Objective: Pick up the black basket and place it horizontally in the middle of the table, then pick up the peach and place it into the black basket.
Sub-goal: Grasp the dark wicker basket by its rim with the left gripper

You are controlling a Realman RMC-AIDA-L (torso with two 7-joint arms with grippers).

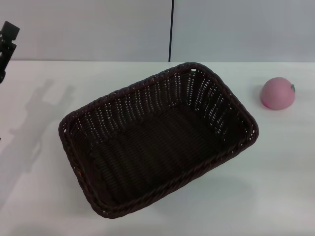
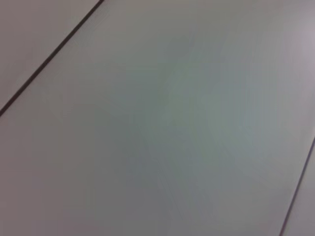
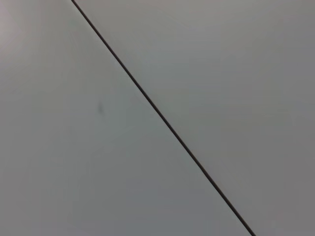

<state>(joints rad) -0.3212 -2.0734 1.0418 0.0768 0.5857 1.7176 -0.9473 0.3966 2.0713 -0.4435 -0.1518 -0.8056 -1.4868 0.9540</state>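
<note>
One black basket (image 1: 157, 142) is sitting askew, at a diagonal, on the white surface (image 1: 275, 182), open side up and holding nothing. One peach (image 1: 277, 93) is resting to the basket's right, well apart from it. The left tool (image 1: 7, 44) is hanging beyond the basket's far-left corner; it is open.

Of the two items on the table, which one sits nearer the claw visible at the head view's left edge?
The black basket: it lies mid-table, skewed, while the peach rests beyond its right end, farthest from the left claw.
</note>
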